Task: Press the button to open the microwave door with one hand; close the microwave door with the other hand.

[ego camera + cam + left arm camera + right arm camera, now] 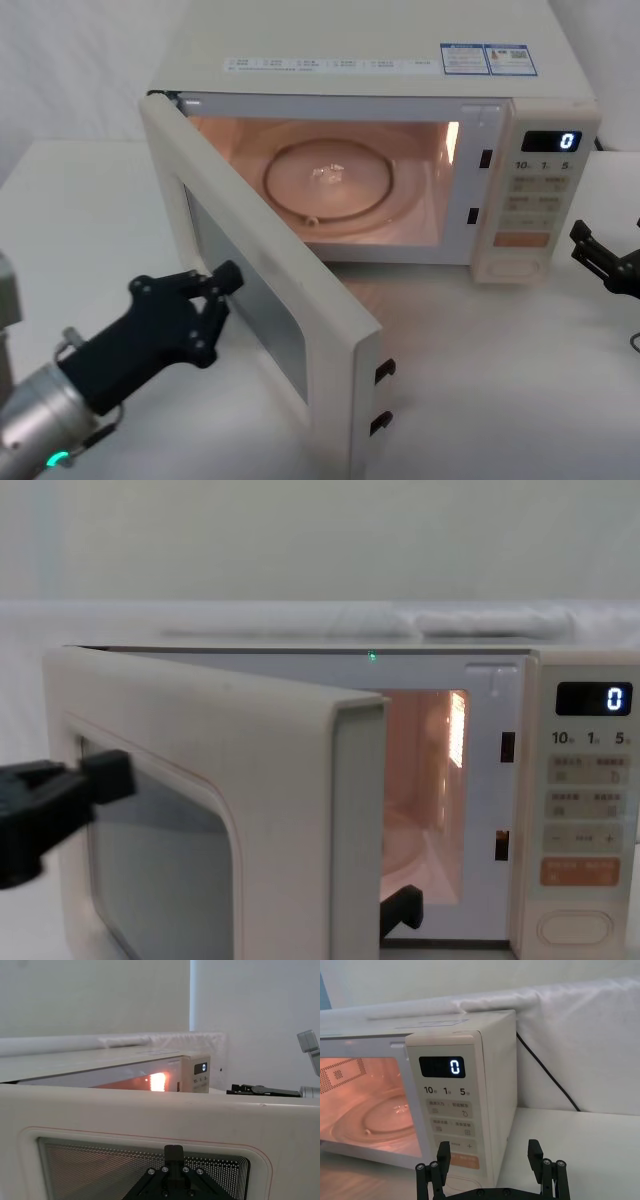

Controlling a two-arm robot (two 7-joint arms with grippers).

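the left gripper (222, 283), black and angular on a silver-grey wrist with a green glow, sits at the outer face of the microwave door (262, 300), its fingertip touching or very nearly touching the dark window. i cannot tell whether its fingers are apart or together; in the left wrist view one black fingertip (173, 1152) points straight at the perforated window mesh, right against it. in the chest view the same gripper (105, 777) comes in from the lower left and meets the window's near edge.

the microwave door stands wide open, swung out on its left hinge toward the robot, with two black latch hooks (383, 395) on its free edge. behind it the cavity of the microwave (400, 60) is lit orange, and the glass turntable (328, 178) lies on its floor. the black display (552, 141) on the control panel reads "0".

the button (515, 267), a cream oval, is at the bottom of the control panel, below the orange key (522, 240).

the right gripper (603, 259) hangs to the right of the microwave, near the panel but apart from it, and its fingers are spread. in the right wrist view its two fingers (441, 1162) stand apart in front of the panel's lower corner, touching nothing.

the microwave sits on a white table (500, 380).
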